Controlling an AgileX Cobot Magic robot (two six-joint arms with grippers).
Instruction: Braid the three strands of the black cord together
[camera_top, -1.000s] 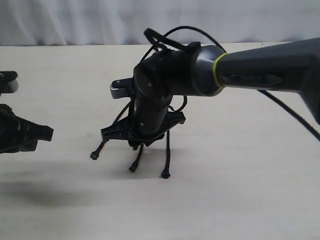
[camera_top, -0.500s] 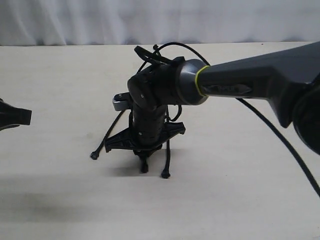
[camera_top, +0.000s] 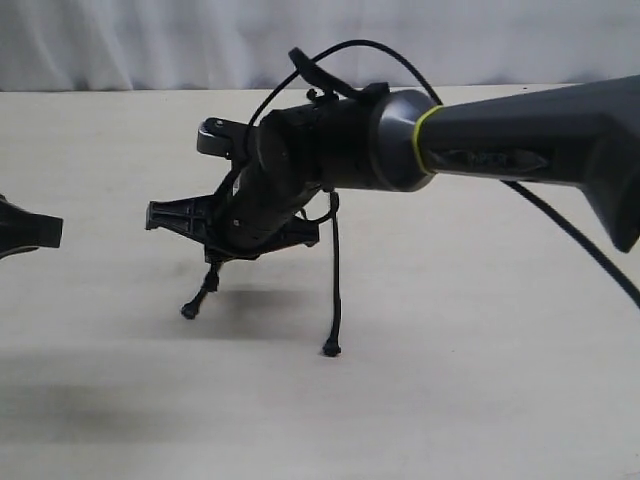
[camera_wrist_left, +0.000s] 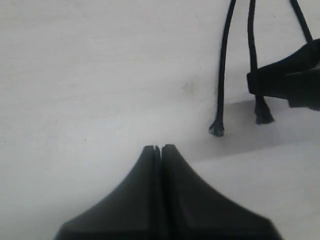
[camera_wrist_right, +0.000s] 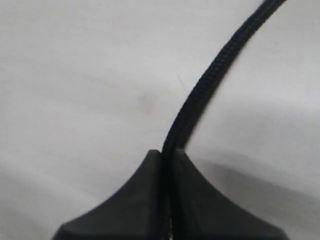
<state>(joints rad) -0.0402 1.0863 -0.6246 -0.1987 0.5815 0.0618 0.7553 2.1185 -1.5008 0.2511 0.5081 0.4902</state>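
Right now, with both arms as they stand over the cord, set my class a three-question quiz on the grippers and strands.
1. True or false: the left gripper is open.
2. Pick one. The right gripper is shut on: A) one strand; B) two strands together; C) nothing at all.
3. Fill in the number: in the left wrist view, ___ knobbed strand tips can be seen.

Key: 1 false, its fingers are pressed together with nothing between them. 2 A. 3 two, one lying free on the table and one just below the right gripper.
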